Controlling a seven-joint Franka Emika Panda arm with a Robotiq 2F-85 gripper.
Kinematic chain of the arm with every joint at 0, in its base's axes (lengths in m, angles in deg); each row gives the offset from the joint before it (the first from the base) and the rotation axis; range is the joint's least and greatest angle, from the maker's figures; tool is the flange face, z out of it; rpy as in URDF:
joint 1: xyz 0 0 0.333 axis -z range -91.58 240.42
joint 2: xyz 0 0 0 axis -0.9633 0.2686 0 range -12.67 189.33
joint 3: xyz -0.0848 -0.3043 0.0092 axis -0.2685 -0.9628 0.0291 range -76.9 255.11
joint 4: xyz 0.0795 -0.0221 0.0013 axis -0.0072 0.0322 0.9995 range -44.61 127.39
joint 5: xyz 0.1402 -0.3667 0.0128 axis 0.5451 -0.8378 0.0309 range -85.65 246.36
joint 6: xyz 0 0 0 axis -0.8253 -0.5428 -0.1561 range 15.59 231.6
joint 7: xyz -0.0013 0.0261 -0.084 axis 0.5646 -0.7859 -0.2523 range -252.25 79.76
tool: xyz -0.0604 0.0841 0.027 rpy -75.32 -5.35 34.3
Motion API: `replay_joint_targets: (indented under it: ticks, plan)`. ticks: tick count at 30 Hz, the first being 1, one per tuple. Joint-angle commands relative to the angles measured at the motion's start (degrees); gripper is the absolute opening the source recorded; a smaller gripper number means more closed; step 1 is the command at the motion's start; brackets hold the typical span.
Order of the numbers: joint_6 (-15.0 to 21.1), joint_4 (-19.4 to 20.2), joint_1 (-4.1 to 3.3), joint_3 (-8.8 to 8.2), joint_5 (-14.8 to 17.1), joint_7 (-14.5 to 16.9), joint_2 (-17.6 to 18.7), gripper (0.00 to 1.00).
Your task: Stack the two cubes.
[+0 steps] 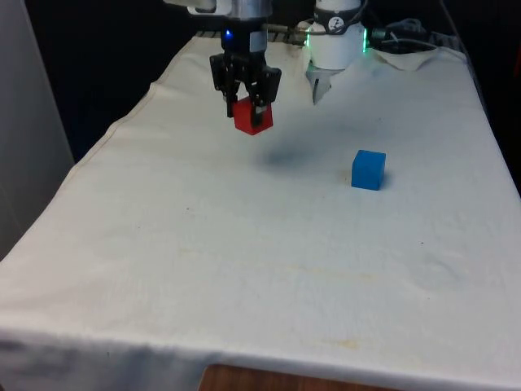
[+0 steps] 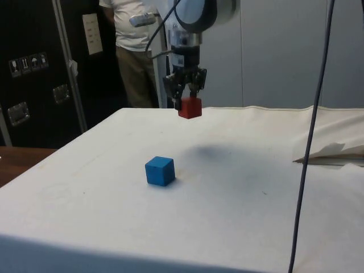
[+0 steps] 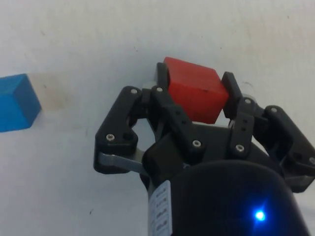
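The gripper (image 1: 251,110) was closed on the red cube (image 1: 253,116), w/ a finger pressed against each of two opposite faces; the wrist view showed the same clamp, gripper (image 3: 196,91) w/ the red cube (image 3: 195,96) sitting between the pads. The cube hung in the air, clear of the cloth, w/ a soft shadow on the white cloth below and a bit toward the front view's right. In the side view the gripper (image 2: 186,101) held the red cube (image 2: 190,107) well above the table (image 2: 239,193), fingers pointing down, cube slightly turned so one corner faced the camera.

The gripper and its load were over the far part of the table (image 1: 203,244), nearer the far edge than the near one, and toward the front view's left of centre.

The blue cube (image 1: 368,169) sat flat on the cloth, apart from the red one, toward the front view's right and somewhat nearer the near edge. In the side view the blue cube (image 2: 160,170) lay on the cloth nearer that camera than the gripper. In the wrist view the blue cube (image 3: 17,102) rested on the cloth, off to one side of the fingers, not under them.

A person (image 2: 133,45) stood behind the table's far side in the side view, in a light shirt and khaki trousers. A dark cable (image 2: 311,136) hung down across that view, and a fold of crumpled cloth (image 2: 333,149) lay by the table's edge there.
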Motion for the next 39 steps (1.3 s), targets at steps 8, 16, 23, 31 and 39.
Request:
replay_joint_targets:
  ticks: [8, 16, 23, 31, 39]
  plan:
    - [-4.1, -1.3, -0.69, -0.29, -2.2, -2.5, -2.3, 0.03]
    - [-5.2, -1.4, -0.97, 0.97, -5.4, -6.5, -3.8, 0.03]
    - [-5.7, -1.4, -1.2, 2.06, -8.0, -9.7, -4.7, 0.03]
    - [-5.8, -1.2, -1.49, 3.5, -10.6, -13.3, -5.4, 0.03]
    - [-6.2, -1.2, -1.72, 5.39, -12.9, -17.0, -5.8, 0.03]
